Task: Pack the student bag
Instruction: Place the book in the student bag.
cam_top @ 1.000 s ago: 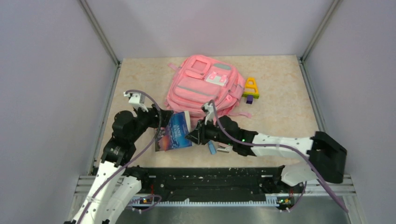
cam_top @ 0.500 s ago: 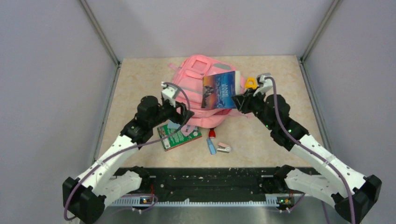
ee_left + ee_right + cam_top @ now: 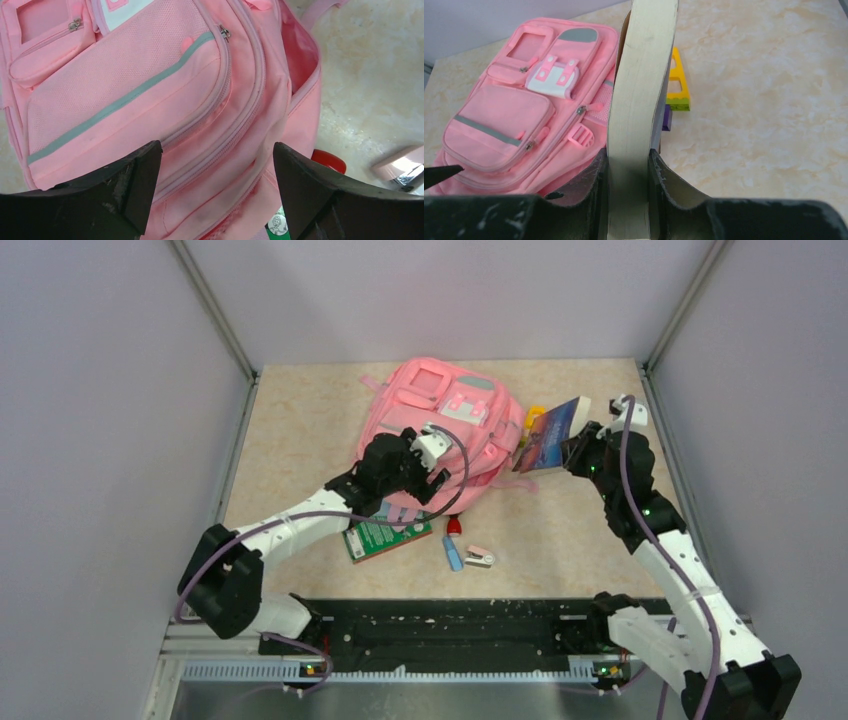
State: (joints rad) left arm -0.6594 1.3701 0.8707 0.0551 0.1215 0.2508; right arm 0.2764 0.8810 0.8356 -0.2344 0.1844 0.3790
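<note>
We see the student bag [image 3: 440, 430] lying flat on the worktop [image 3: 300, 420], front pockets and white-pink patch facing up. Everything else we place against it.

The left pincer [image 3: 216, 150] hangs over the bag's near half, above the striped front pocket. Its jaws stand wide apart with nothing between them but the pink fabric below. From the wrist view we cannot tell whether the fingertips [image 3: 145, 165] touch that fabric. In that view a zip seam gapes along one side of the bag, showing pink lining.

The right pincer [image 3: 628, 160] is just off the bag's right side, clamped on a blue-covered book [image 3: 550, 435]. The book is held clear of the worktop, tilted, with its pale page edge turned toward the wrist camera and one corner close to the bag's right edge.

Behind the book, beside the bag's right side, a yellow block [image 3: 676, 82] sits on a green one, with a purple block [image 3: 666, 117] beside it.

At the bag's near edge lies a green book [image 3: 385, 535], partly under the left arm. Also on the near side are a red item [image 3: 454, 527], a blue item [image 3: 452, 555] and a pink item [image 3: 480, 558], which may be a small stapler, though it is too small for us to be sure.
</note>
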